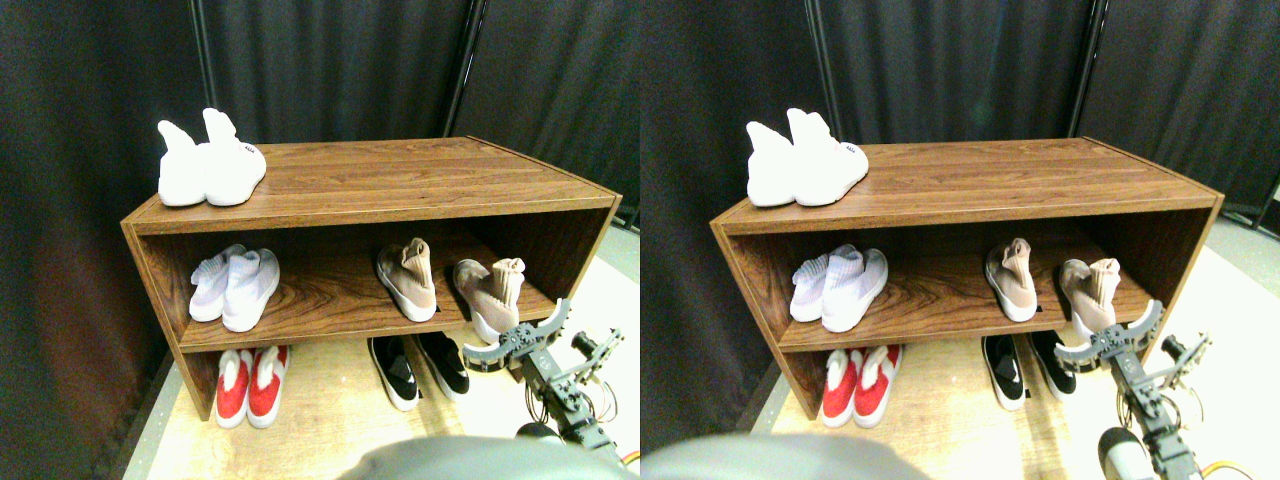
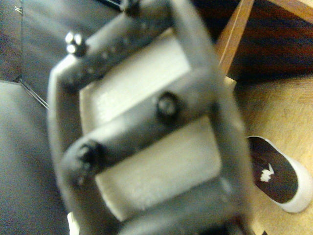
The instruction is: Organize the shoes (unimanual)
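Here the right gripper (image 1: 517, 340) sits at lower right of the frame with its jaws spread wide, just in front of the right tan shoe (image 1: 489, 294) at the shelf's (image 1: 330, 335) front edge. The other tan shoe (image 1: 408, 279) stands left of it; the black pair (image 1: 418, 368) lies on the floor below.

Taking the shelf unit (image 1: 380, 185) as landmark: a high-cuff pair (image 1: 210, 165) stands on its top board at the left end. On the inner shelf, another pair (image 1: 235, 288) sits at the left, and the knit pair (image 1: 450, 282) at the right, its two shoes apart. On the floor (image 1: 330, 420) under the unit lie a third pair (image 1: 250, 385) at the left and the low pair (image 1: 418, 368) right of the middle. The gripper (image 1: 518, 338) hangs before the unit's right front edge.
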`<move>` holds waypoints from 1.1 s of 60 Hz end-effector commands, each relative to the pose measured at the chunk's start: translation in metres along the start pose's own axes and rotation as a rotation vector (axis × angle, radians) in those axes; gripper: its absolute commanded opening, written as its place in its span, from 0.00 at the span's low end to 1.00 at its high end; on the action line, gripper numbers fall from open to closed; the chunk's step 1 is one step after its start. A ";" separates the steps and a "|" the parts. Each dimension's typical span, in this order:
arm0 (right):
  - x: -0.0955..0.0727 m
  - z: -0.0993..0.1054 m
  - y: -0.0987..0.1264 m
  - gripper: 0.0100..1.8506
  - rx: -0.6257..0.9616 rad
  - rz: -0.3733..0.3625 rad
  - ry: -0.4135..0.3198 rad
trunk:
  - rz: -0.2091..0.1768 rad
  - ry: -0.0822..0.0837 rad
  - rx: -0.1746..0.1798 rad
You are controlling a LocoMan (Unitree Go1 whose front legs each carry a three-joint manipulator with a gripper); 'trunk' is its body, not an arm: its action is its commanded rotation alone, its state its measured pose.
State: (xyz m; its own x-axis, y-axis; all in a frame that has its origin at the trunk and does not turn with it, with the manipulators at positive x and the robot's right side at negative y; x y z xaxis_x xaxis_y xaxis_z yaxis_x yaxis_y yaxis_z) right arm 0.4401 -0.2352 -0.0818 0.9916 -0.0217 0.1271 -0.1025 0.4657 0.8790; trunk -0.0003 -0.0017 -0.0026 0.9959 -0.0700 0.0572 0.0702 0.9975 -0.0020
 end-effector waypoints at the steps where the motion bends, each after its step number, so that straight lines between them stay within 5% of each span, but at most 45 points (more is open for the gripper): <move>1: 0.009 -0.001 0.001 0.80 0.051 0.003 -0.024 | 0.010 0.009 -0.013; 38: 0.038 -0.011 -0.010 0.84 0.064 -0.050 -0.025 | 0.012 0.014 -0.012; 66: 0.021 -0.002 -0.002 0.82 0.118 -0.037 -0.007 | 0.003 0.018 -0.002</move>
State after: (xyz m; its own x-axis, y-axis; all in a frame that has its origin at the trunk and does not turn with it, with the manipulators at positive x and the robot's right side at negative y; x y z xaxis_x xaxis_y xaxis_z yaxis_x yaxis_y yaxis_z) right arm 0.4650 -0.2365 -0.0915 0.9965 -0.0588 0.0586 -0.0330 0.3664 0.9299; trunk -0.0026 -0.0018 -0.0030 0.9960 -0.0695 0.0558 0.0697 0.9976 -0.0011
